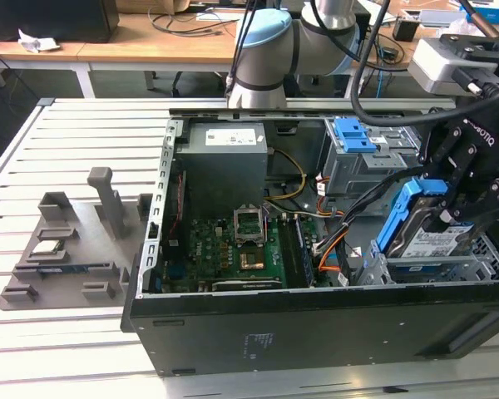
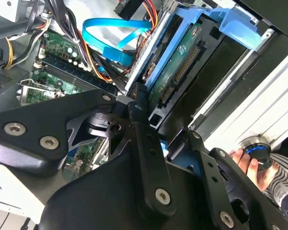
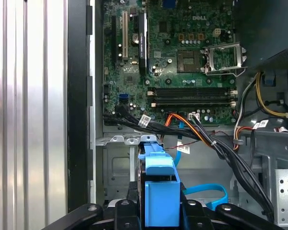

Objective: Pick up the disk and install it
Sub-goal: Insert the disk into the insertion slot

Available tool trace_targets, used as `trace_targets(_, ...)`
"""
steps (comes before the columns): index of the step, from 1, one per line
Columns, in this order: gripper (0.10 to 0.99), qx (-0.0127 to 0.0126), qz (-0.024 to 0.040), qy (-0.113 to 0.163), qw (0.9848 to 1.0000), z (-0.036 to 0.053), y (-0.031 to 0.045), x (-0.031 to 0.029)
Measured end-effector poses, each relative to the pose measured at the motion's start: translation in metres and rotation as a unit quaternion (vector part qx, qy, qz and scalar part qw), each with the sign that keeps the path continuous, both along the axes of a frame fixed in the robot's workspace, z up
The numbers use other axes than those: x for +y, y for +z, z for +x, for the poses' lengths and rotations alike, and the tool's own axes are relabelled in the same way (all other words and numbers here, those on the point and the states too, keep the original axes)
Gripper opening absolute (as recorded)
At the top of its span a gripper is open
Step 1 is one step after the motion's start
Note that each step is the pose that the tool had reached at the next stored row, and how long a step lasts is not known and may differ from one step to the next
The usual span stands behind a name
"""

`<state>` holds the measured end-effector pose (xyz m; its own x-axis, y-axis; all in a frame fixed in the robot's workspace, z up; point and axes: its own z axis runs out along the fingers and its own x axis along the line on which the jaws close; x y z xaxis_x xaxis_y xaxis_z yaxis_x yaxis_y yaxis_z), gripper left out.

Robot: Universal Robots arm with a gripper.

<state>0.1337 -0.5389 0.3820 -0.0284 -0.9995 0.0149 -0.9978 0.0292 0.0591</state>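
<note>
Exterior view, from its left to its right: a grey moulded tray [image 1: 66,249] lies on the slatted white surface [image 1: 33,141], with a small chip [image 1: 48,247] sitting in one of its recesses. Beside it stands the open computer case [image 1: 316,328]. Inside the case, at the view's left, a grey power-supply box [image 1: 224,162] sits above the green motherboard [image 1: 233,249]. Orange and black cables [image 1: 333,241] run across the middle. Toward the back, a metal drive cage [image 1: 358,166] carries a blue latch piece [image 1: 353,133]. At the view's right, the black gripper [image 1: 457,220] is clamped on the disk [image 1: 437,241], which is tilted, with its lower end in the metal drive bay [image 1: 432,266] at the case's front corner and its blue carrier edge raised.

First wrist view: the disk's blue carrier [image 3: 158,191] stands between the gripper fingers [image 3: 201,208], over the drive bay.

Second wrist view: the disk's green circuit-board side [image 2: 177,62] faces the camera, and a person's hand [image 2: 252,165] rests on a round knob outside the case.
</note>
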Motion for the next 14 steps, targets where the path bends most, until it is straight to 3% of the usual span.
trace_targets(3, 0.365, 0.0, 0.0004, 0.0, 1.0, 0.0, -0.0003, 0.0001)
trace_targets(9, 0.502, 0.0, 0.0, 0.0, 1.0, 0.0, -0.0003, 0.0)
trace_targets(11, 0.424, 0.0, 0.0, 0.0, 1.0, 0.0, -0.0004, 0.0)
trace_targets(12, 0.298, 0.0, 0.0, 0.0, 1.0, 0.0, -0.0004, 0.0)
trace_targets(13, 0.298, 0.0, 0.0, 0.0, 1.0, 0.0, -0.0005, 0.0)
trace_targets(14, 0.239, 0.0, 0.0, 0.0, 1.0, 0.0, -0.0005, 0.0)
